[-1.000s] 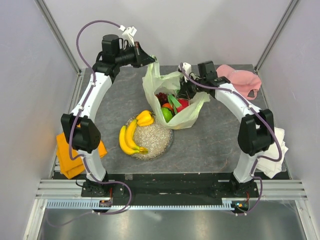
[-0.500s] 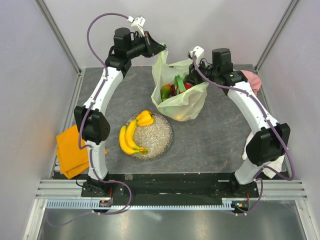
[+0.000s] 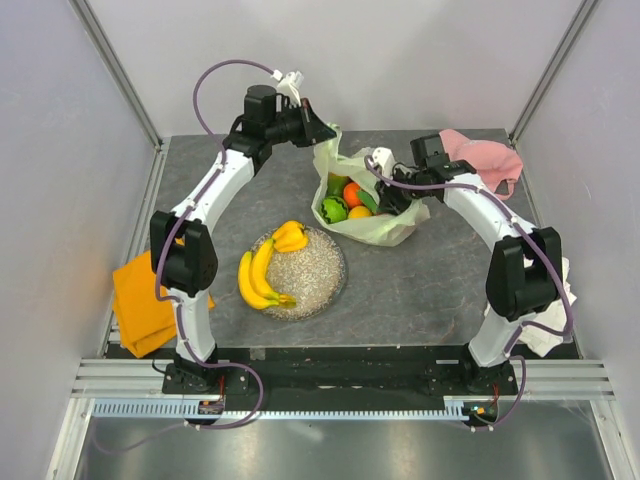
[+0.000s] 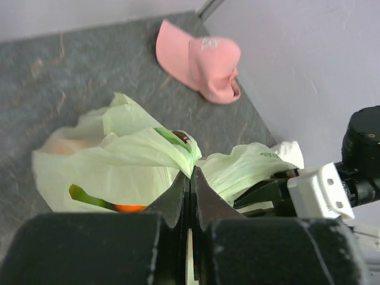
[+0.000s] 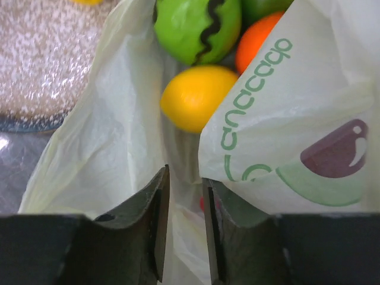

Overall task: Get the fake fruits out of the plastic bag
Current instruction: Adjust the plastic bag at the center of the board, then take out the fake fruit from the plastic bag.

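Note:
The plastic bag [image 3: 385, 222] lies slumped on the table, mouth up and to the left. In it I see an orange [image 3: 351, 192], a green round fruit [image 3: 333, 210] and a yellow fruit [image 3: 360, 212]. My left gripper [image 3: 322, 130] is shut on the bag's top edge [image 4: 178, 151] and holds it up. My right gripper [image 3: 390, 198] is at the bag's right rim, jaws a narrow gap apart with bag film [image 5: 184, 196] on either side of them. The right wrist view shows the green fruit [image 5: 196, 24], yellow fruit [image 5: 199, 95] and orange [image 5: 255, 41]. A banana bunch [image 3: 255, 280] and a yellow fruit [image 3: 290, 236] lie on the plate [image 3: 325, 275].
A pink cap [image 3: 485, 155] lies at the back right, also in the left wrist view [image 4: 199, 59]. An orange cloth [image 3: 140, 305] hangs off the left table edge. A white cloth [image 3: 550, 300] lies by the right arm. Walls close in the back and sides.
Both arms first lifted the bag off the table, then lowered it. The bag now rests slumped to the right of where it started, and the right gripper has dropped low.

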Controlling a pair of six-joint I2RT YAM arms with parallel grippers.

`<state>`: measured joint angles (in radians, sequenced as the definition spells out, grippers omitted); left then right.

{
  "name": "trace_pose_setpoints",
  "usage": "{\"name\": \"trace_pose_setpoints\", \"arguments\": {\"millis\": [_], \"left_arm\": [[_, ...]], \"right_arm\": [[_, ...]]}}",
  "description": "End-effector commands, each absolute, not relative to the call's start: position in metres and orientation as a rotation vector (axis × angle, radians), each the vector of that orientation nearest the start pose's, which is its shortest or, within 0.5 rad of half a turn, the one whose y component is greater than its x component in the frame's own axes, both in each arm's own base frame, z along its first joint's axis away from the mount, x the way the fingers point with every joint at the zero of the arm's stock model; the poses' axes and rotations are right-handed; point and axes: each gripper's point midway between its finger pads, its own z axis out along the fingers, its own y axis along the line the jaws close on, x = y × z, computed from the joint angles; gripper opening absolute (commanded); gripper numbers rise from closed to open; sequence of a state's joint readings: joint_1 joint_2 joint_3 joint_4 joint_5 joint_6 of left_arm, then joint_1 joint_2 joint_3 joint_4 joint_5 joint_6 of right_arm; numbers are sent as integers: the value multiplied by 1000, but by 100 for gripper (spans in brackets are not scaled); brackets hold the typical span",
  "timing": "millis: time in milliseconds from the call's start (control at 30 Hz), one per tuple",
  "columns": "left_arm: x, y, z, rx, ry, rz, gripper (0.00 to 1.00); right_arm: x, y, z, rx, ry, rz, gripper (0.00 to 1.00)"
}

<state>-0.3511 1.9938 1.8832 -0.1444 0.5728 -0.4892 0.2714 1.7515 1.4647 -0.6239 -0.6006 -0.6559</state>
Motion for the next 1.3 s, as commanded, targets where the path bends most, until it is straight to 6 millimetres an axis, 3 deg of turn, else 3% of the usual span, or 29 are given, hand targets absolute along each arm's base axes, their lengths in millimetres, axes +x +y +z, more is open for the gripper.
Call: {"name": "trace_pose_setpoints", "arguments": {"millis": [0, 67, 133, 200, 267, 300, 333, 367, 433, 500, 533, 567, 633, 767, 800, 867, 1000, 1100, 1267], "left_arm": [[468, -308, 332, 327, 1863, -1181, 2], [466, -308, 327, 327, 1875, -1182, 2], [464, -307, 329, 327, 1874, -1180, 2], [460, -307, 333, 331, 1870, -1192, 2], [456, -308, 337, 349, 1858, -1214, 2], [454, -310, 339, 358, 1854, -1226, 2], [451, -310, 339, 368, 1851, -1235, 2], [448, -310, 340, 374, 1850, -1237, 2], [444, -309, 337, 370, 1861, -1238, 2], [437, -307, 341, 375, 1857, -1244, 1], [436, -307, 339, 376, 1862, -1247, 2], [434, -307, 341, 377, 1859, -1249, 2], [433, -306, 340, 375, 1863, -1250, 2], [432, -306, 340, 371, 1868, -1257, 2], [431, -306, 341, 369, 1865, -1254, 2], [431, -304, 342, 371, 1862, -1244, 2], [430, -302, 346, 383, 1851, -1229, 2], [431, -300, 345, 388, 1852, -1208, 2], [431, -297, 342, 392, 1857, -1192, 2]], "right_arm": [[390, 189, 166, -1338, 1926, 522, 44], [391, 194, 197, -1286, 1892, 535, 56], [384, 199, 236, -1278, 1818, 531, 58], [362, 200, 252, -1328, 1786, 523, 59], [354, 182, 226, -1453, 1804, 334, 59], [352, 170, 227, -1475, 1784, 247, 59], [350, 155, 207, -1485, 1834, 167, 58], [354, 152, 213, -1496, 1781, 130, 58], [349, 166, 242, -1474, 1692, 170, 59], [343, 192, 260, -1438, 1671, 259, 59], [344, 204, 279, -1415, 1634, 288, 60], [339, 225, 286, -1424, 1597, 346, 60], [345, 247, 285, -1383, 1608, 421, 61], [357, 278, 248, -1436, 1629, 469, 58], [367, 280, 229, -1441, 1675, 455, 56], [382, 282, 219, -1431, 1714, 418, 52], [414, 269, 184, -1403, 1827, 245, 55], [424, 260, 163, -1399, 1879, 166, 56], [449, 241, 147, -1309, 1944, 55, 56]]}}
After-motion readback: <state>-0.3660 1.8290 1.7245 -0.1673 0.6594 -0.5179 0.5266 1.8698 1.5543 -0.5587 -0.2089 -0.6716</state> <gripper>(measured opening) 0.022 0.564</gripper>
